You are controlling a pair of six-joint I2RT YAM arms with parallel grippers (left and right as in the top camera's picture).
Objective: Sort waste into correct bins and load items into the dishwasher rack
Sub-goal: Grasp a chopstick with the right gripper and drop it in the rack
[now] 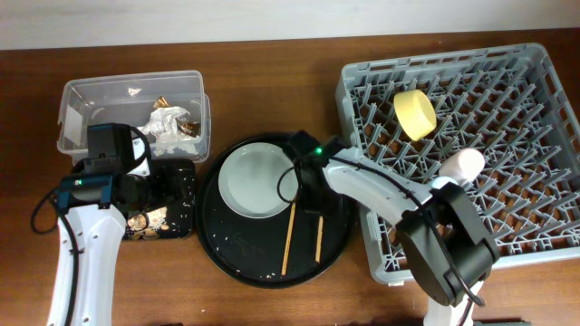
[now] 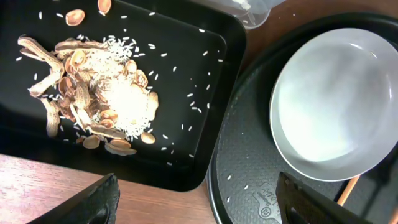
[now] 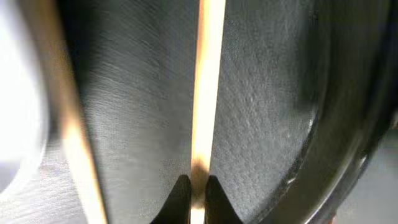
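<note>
The pale grey-green plate (image 1: 254, 181) lies on the round black tray (image 1: 231, 258), with two wooden chopsticks (image 1: 288, 237) beside it. My right gripper (image 1: 314, 206) is down on the tray. In the right wrist view its fingertips (image 3: 198, 190) are shut on one chopstick (image 3: 208, 81), and the other chopstick (image 3: 65, 124) lies to the left. My left gripper (image 2: 199, 205) is open and empty above the near edge of the shallow black tray (image 2: 205, 124), which holds peanut shells and rice (image 2: 93, 93). The clear tub (image 1: 91, 95) holds a tissue wad (image 1: 163, 122). The yellow bowl (image 1: 414, 113) and a pale cup (image 1: 462, 165) sit in the grey rack (image 1: 507, 72). A pale blue cup partly shows behind my right arm.
The plate also shows in the left wrist view (image 2: 336, 106), on the round tray (image 2: 249, 162). Bare wooden table (image 2: 74, 180) lies in front of the shallow tray. The rack fills the right side of the table.
</note>
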